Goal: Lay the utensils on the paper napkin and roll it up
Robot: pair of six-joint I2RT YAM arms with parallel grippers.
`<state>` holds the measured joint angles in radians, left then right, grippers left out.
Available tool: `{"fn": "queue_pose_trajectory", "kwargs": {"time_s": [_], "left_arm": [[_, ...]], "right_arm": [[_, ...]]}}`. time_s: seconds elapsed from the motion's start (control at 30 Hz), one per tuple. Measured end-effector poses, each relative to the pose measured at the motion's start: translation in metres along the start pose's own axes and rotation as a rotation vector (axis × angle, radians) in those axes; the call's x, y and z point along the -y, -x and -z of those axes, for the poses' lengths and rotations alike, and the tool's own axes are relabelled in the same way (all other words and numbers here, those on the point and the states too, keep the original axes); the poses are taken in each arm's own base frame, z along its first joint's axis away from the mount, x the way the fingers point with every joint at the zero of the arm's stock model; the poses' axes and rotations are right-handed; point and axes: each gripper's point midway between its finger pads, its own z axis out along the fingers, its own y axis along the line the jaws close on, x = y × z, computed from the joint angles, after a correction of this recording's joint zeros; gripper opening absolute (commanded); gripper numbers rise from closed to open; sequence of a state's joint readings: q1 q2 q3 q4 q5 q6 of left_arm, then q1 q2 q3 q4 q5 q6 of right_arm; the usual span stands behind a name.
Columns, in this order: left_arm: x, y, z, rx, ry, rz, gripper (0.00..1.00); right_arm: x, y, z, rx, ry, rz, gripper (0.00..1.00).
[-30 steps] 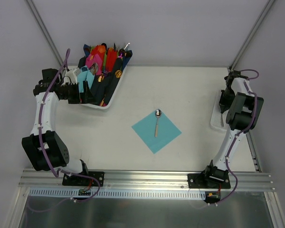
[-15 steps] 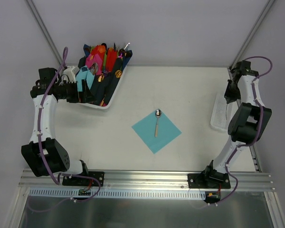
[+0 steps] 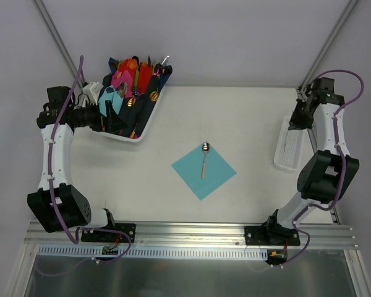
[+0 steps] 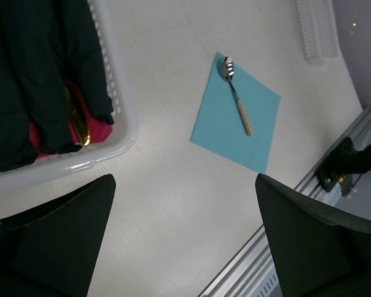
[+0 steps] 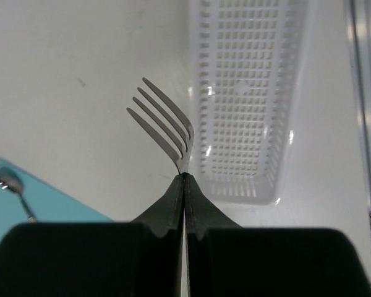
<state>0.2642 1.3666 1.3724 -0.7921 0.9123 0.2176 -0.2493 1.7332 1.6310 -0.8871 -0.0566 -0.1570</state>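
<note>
The teal paper napkin (image 3: 203, 168) lies as a diamond in the middle of the table, also seen in the left wrist view (image 4: 235, 117). A small spoon (image 3: 204, 159) with a shiny bowl and tan handle rests on its far half (image 4: 235, 93). My right gripper (image 5: 184, 176) is shut on a silver fork (image 5: 164, 130) by the neck, tines pointing away. It hangs high at the far right (image 3: 298, 116), above the white tray. My left gripper (image 4: 184, 185) stands wide open with nothing in it, near the left basket (image 3: 108, 114).
A white slotted tray (image 3: 287, 148) lies at the right edge, and looks bare inside in the right wrist view (image 5: 247, 93). A white basket (image 3: 133, 137) at the back left holds pink, navy and teal napkin bundles and gold cutlery. Metal rails run along the near edge.
My right arm has swung its wrist up and toward the back over the tray, gripper staying shut. My left arm has drawn back a little to the left, still open.
</note>
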Motion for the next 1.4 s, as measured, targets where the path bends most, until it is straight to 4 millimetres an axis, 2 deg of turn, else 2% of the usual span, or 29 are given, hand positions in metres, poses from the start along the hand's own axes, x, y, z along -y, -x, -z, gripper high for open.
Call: {"fn": "queue_pose_trajectory", "kwargs": {"time_s": [0.1,0.13,0.23,0.33,0.43,0.63,0.73,0.9,1.13,1.4], "left_arm": [[0.018,0.004,0.000,0.021,-0.106,-0.013,0.99],[0.025,0.006,0.001,0.028,-0.143,-0.014,0.99],[0.042,0.014,0.003,0.049,-0.237,-0.022,0.97],[0.059,0.023,0.002,0.057,-0.351,-0.020,0.94],[0.077,0.024,-0.005,0.036,-0.465,-0.009,0.91],[0.128,0.008,-0.022,-0.058,-0.663,-0.042,0.85],[0.152,-0.003,-0.027,-0.100,-0.740,-0.076,0.82],[0.176,-0.026,-0.035,-0.169,-0.816,-0.094,0.81],[0.181,-0.044,-0.041,-0.213,-0.851,-0.080,0.81],[0.188,-0.053,-0.044,-0.229,-0.882,-0.103,0.79]], "right_arm": [[-0.034,0.000,0.029,0.059,0.128,0.010,0.00],[-0.055,0.000,0.046,0.094,0.200,0.024,0.00],[-0.114,-0.009,0.080,0.151,0.390,0.083,0.00],[-0.172,-0.035,0.109,0.157,0.614,0.108,0.00],[-0.212,-0.064,0.122,0.112,0.782,0.097,0.00],[-0.283,-0.113,0.140,-0.013,1.031,0.069,0.00],[-0.310,-0.127,0.160,-0.035,1.137,0.077,0.00],[-0.345,-0.147,0.193,-0.065,1.301,0.095,0.00],[-0.375,-0.170,0.210,-0.135,1.415,0.095,0.00],[-0.394,-0.180,0.224,-0.178,1.497,0.086,0.00]]}}
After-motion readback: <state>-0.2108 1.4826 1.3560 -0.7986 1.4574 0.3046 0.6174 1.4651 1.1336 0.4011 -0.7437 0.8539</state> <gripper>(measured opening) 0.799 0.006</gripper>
